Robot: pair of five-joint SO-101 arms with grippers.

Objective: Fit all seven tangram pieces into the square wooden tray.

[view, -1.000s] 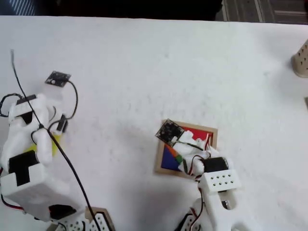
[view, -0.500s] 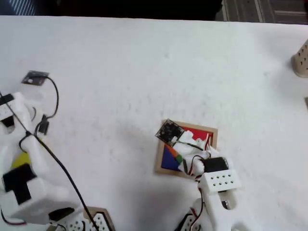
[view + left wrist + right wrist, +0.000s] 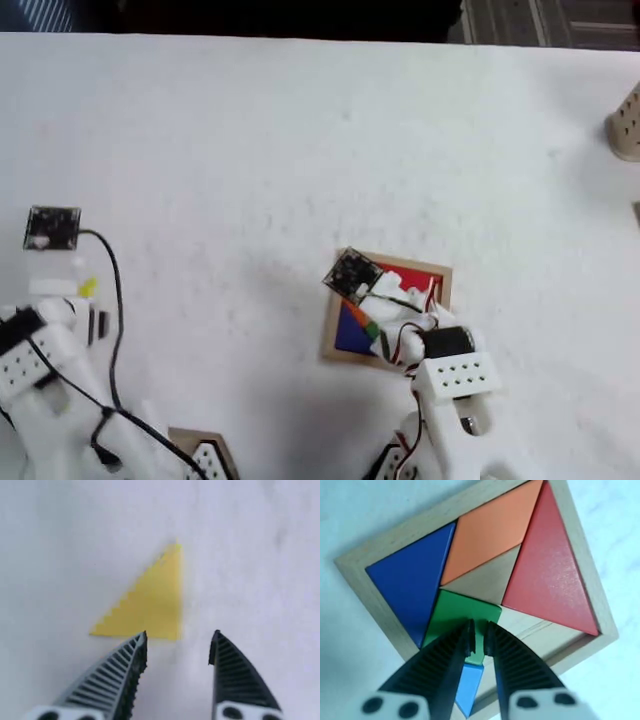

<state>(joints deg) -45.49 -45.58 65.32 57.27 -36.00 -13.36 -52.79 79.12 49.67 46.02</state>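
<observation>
Yellow triangle point(image 3: 150, 605) lay flat on desk point(image 3: 260, 540), well apart from wooden tray point(image 3: 365, 562). Left hand point(image 3: 179, 634) hung just short of it, spread wide, nothing held. Right hand point(image 3: 479, 627) over tray, narrow, above green piece point(image 3: 462, 611) between blue piece point(image 3: 410, 590) and red piece point(image 3: 550, 580).

Square wooden tray point(image 3: 330, 335) point(image 3: 405, 537) lies flat, right of centre and low in the high view; inside sit a red triangle point(image 3: 550, 575), orange quadrilateral point(image 3: 490, 535), dark blue triangle point(image 3: 407, 587), green square point(image 3: 455, 617) and light blue piece point(image 3: 467, 682); a pale wooden triangle point(image 3: 485, 582) is possibly bare floor; a yellow triangle point(image 3: 150, 602) point(image 3: 88, 288) lies flat far left.
</observation>
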